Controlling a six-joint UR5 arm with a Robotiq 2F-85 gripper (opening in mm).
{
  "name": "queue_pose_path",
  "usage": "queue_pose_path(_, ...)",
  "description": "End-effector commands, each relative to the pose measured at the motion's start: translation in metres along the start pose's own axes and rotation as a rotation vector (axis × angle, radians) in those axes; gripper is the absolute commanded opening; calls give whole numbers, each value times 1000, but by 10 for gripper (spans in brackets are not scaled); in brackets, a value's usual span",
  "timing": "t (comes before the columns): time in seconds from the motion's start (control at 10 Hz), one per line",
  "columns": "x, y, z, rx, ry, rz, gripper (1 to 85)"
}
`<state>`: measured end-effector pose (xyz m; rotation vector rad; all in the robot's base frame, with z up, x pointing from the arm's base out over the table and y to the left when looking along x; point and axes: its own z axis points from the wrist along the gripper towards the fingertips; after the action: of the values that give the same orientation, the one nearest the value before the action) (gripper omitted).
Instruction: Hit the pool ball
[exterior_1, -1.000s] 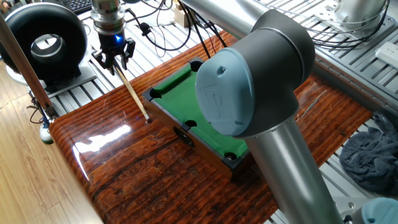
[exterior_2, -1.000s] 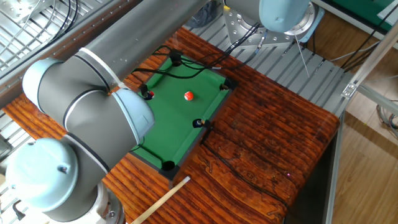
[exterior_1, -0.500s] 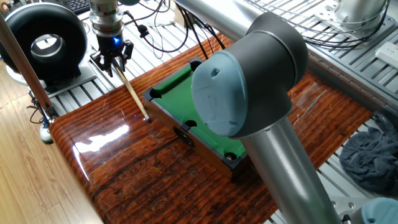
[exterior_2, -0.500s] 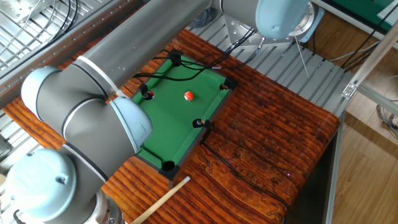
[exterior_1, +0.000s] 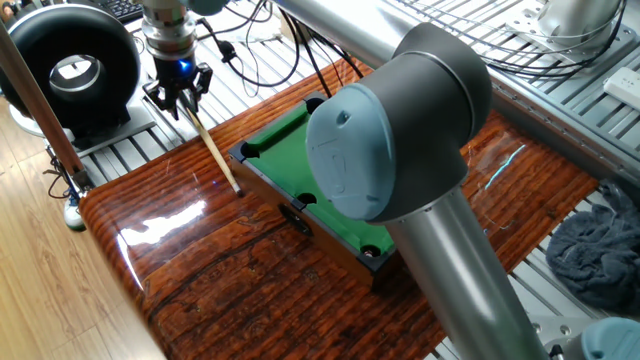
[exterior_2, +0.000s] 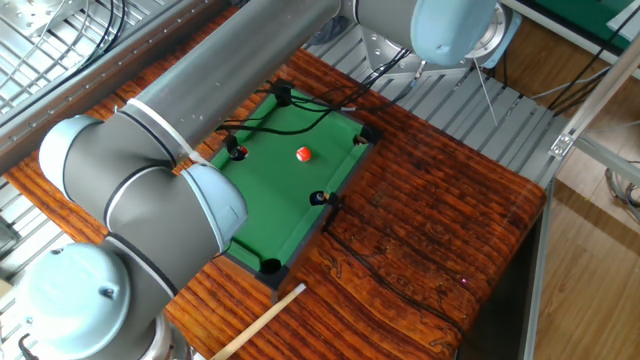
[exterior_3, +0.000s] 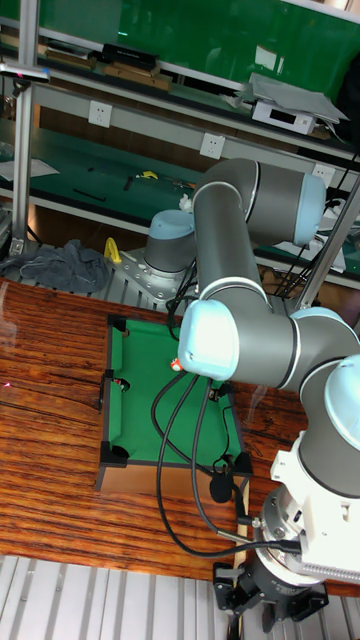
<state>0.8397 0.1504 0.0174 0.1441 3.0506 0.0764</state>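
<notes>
In one fixed view, the gripper (exterior_1: 178, 97) is closed around the upper end of the cue stick (exterior_1: 214, 152) and has stayed nearly in place; the stick's tip stays short of the pool table (exterior_1: 285, 140). In the other fixed view, the ball (exterior_2: 303, 154) rests unmoved mid-felt, so I judge it not yet struck. In the tall fixed view, the ball (exterior_3: 175, 364) peeks beside the elbow.

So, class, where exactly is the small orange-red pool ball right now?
In the other fixed view, the small orange-red pool ball rests on the green felt of the miniature pool table, toward its far end, clear of the black pockets.
</notes>
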Motion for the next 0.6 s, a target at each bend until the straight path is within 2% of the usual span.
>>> queue_pose_path(0.0,-8,-6,-3,8,-10,82,430)
queue_pose_path(0.2,-14,-8,-4,0,-8,99,420)
queue_pose_path(0.5,-28,-6,13,-6,-44,91,417)
